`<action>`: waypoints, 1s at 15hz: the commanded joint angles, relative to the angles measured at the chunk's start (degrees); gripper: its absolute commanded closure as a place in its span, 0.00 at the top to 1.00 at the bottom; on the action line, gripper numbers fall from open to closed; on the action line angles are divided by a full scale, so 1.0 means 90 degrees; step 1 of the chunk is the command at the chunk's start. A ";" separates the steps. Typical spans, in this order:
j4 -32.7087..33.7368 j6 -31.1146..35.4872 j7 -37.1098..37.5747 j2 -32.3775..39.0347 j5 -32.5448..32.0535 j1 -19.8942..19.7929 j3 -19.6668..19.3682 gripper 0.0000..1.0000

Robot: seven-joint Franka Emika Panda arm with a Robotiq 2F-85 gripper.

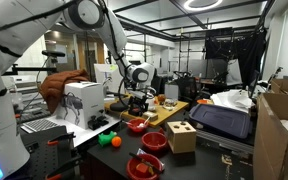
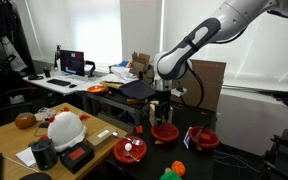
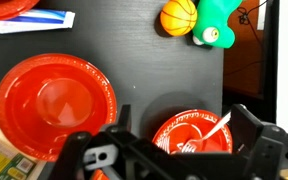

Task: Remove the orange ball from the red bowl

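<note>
The orange ball (image 3: pixel 179 16) lies on the black table, touching a green toy (image 3: pixel 216 22) (image 1: pixel 104 140), outside every bowl. It shows in both exterior views (image 2: pixel 179 170). The small red bowl (image 3: pixel 181 138) has a patterned rim and holds a white plastic fork (image 3: pixel 217 125). It sits right under my gripper (image 3: pixel 182 112), whose fingers are open and empty on either side of it. In the first exterior view the gripper (image 1: pixel 136 97) (image 2: pixel 164 110) hangs above that bowl (image 1: pixel 136 125) (image 2: pixel 166 131).
A wider red bowl (image 3: pixel 54 100) sits beside the small one, and another red bowl (image 3: pixel 9 8) lies farther off. The table edge (image 3: pixel 225 90) runs close to the ball and toy. A wooden box (image 1: pixel 181 135) stands on the table.
</note>
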 commanded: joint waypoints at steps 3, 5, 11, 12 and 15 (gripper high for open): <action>-0.0569 -0.0221 0.0722 -0.1080 -0.0013 0.0241 -0.0395 1.00; -0.0778 -0.0318 0.0934 -0.1473 -0.0048 0.0297 -0.0498 1.00; -0.1286 -0.0564 0.1215 -0.2543 -0.0009 0.0310 -0.0586 1.00; -0.1324 -0.0654 0.1221 -0.2676 0.0000 0.0307 -0.0586 1.00; -0.1419 -0.0850 0.1326 -0.3042 -0.0093 0.0334 -0.0624 1.00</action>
